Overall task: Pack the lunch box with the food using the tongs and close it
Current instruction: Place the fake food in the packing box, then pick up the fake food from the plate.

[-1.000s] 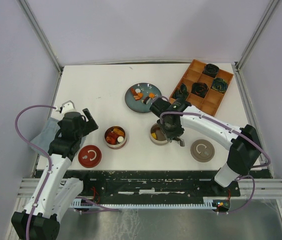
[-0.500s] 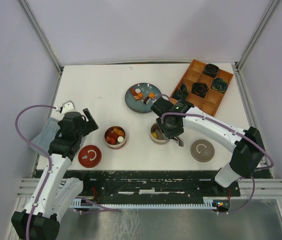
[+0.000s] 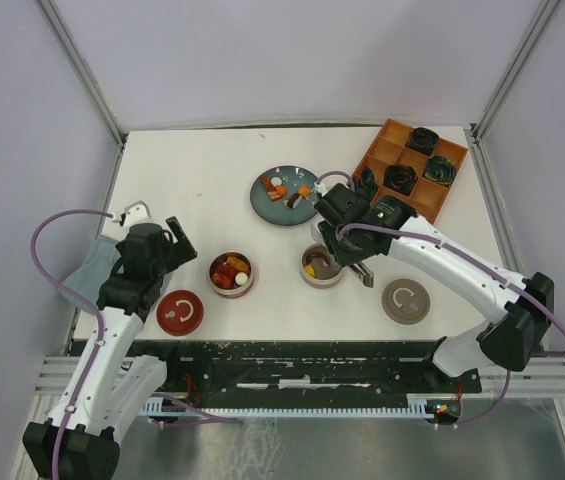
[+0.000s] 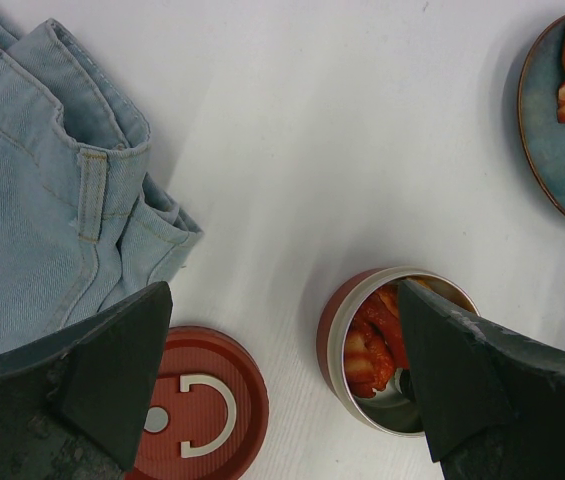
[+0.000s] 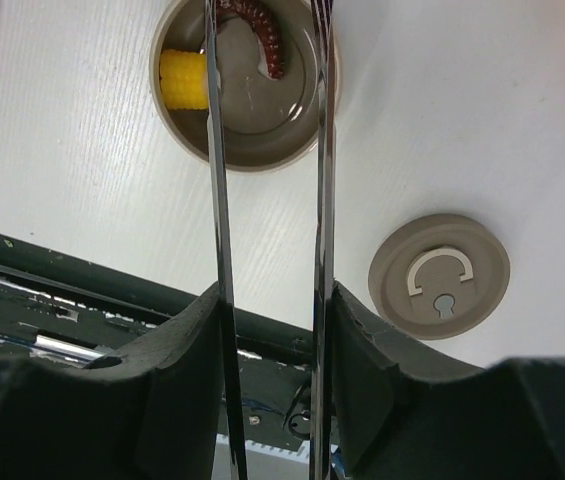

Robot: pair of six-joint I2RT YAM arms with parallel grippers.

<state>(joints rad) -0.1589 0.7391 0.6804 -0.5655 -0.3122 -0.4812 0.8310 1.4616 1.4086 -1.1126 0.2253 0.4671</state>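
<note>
within right hand [image 5: 274, 300], tongs [image 5: 219, 200] gripped, tips over food [image 5: 184, 80] in tan tin [image 5: 262, 125]; left hand [image 4: 282, 340] wide open, empty.

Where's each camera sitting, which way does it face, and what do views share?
Top external: overhead at near edge, facing down at table; left arm, right arm show.
Left wrist: faces down through open left gripper at red container.
Right wrist: faces down along tongs in right gripper to tan container.
Shared: both containers show overhead.
</note>
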